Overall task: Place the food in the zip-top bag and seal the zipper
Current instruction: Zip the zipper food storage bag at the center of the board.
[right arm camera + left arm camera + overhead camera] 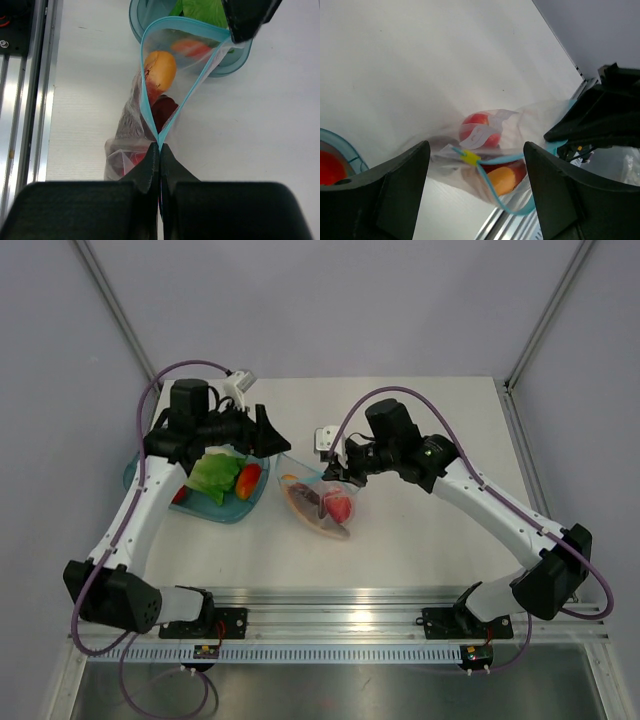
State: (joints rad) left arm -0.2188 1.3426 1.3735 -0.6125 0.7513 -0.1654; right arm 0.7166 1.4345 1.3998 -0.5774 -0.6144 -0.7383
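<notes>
Your right gripper point(159, 148) clamps 1 end of the teal-blue plastic zipper strip point(144, 75) on the clear thin zip-top bag point(320, 505); left gripper point(476, 150) gapes wide, bag just ahead. Hold clamp firm.

Above the aluminium rail point(340, 614), the left arm point(135, 515) and the right arm point(495, 510) are showing smooth white link shells joined by chunky black joint housings. Purple cables point(400, 390) are looping along both, well above the rail. Black base plates point(455, 621) are sitting on the rail. A small pale camera block point(325, 437) is riding each wrist. The fingers point(375, 195) are looking matte black, broad and wedge-shaped.
</notes>
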